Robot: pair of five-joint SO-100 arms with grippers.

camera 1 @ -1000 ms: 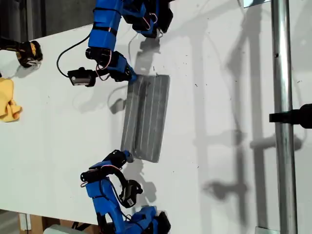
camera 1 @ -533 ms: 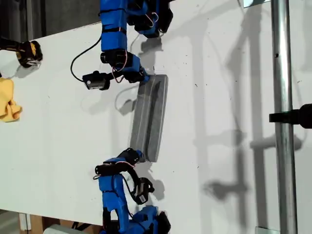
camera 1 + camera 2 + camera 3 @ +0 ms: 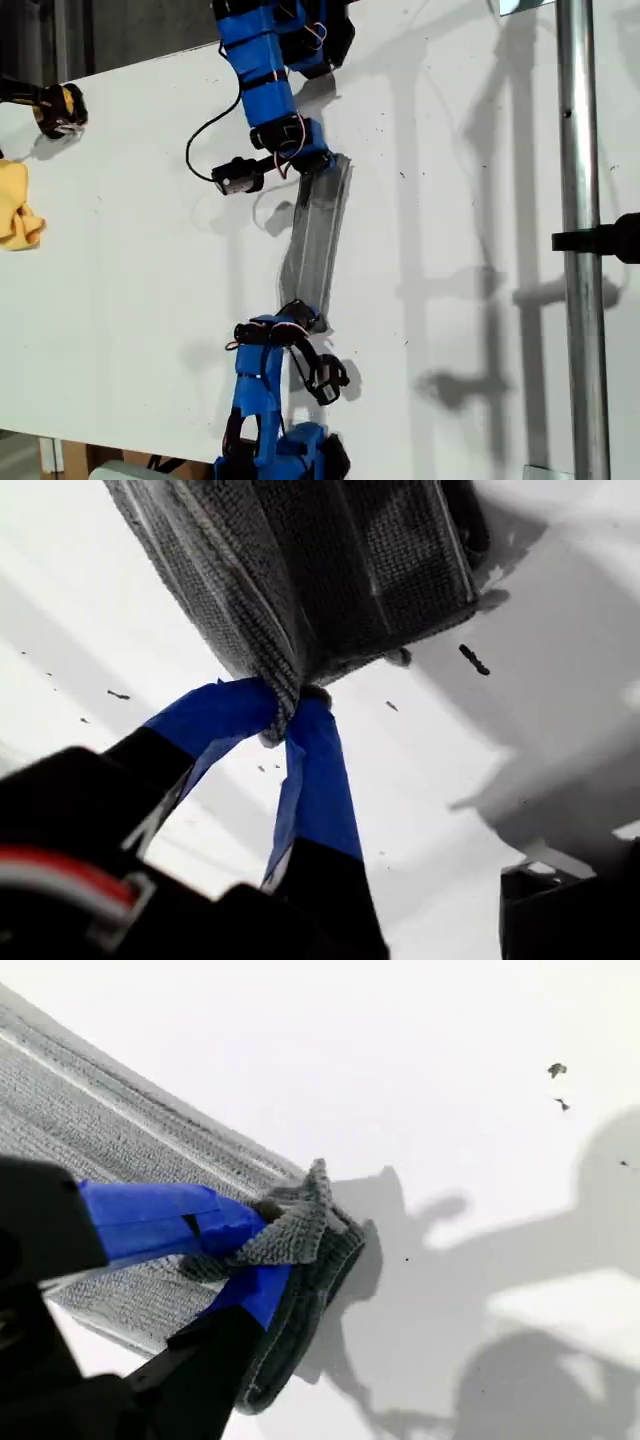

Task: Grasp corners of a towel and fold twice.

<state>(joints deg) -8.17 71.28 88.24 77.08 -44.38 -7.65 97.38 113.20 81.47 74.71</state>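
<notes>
since the grey rectangular cloth towel with thin white stripes (image 3: 316, 240) sags limp and light between its ends on the white table (image 3: 130, 240), pinching corners suits it. my first gripper (image 3: 288, 708) clamps one corner, my second gripper (image 3: 262, 1243) the other, well apart from the yellow cloth (image 3: 17, 208).

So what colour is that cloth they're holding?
The towel is grey with thin white stripes, clearest in the second wrist view.

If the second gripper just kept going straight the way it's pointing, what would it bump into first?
My second gripper is shut on a corner of the towel. Straight beyond its tips I see only bare white table with shadows and a few specks. The way looks free, though depth is hard to judge.
</notes>
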